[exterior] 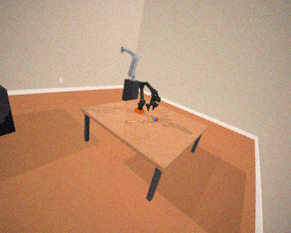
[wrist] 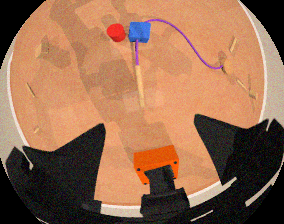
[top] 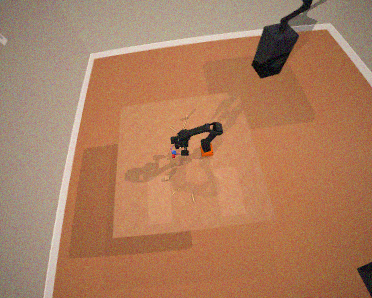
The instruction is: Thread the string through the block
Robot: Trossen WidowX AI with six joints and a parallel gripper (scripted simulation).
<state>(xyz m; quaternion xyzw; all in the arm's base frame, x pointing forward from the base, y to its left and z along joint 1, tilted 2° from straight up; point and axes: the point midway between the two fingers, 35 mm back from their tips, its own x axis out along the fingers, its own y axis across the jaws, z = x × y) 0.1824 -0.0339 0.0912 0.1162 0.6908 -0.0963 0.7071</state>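
Note:
In the wrist view a small blue block (wrist: 138, 31) lies on the table with a round red piece (wrist: 114, 31) touching its left side. A thin pale stick (wrist: 138, 78) lies flat, pointing toward my gripper, with a short piece of purple string between it and the block. A purple string (wrist: 189, 42) curves from the block's far right side to a small wooden piece (wrist: 221, 64) at the right. My gripper (wrist: 149, 124) (top: 181, 150) (exterior: 150, 106) is wide open and empty, above the table, with the stick's near end just ahead of the fingers. The block (top: 174, 151) (exterior: 155, 119) shows as a speck in the top and exterior views.
Loose pale sticks (wrist: 42, 46) (wrist: 249, 86) (wrist: 36, 129) lie scattered at the left and right of the wrist view. The arm's orange base (wrist: 155, 160) (top: 206, 150) stands behind the gripper. The table (exterior: 167, 152) has edges well away from the objects.

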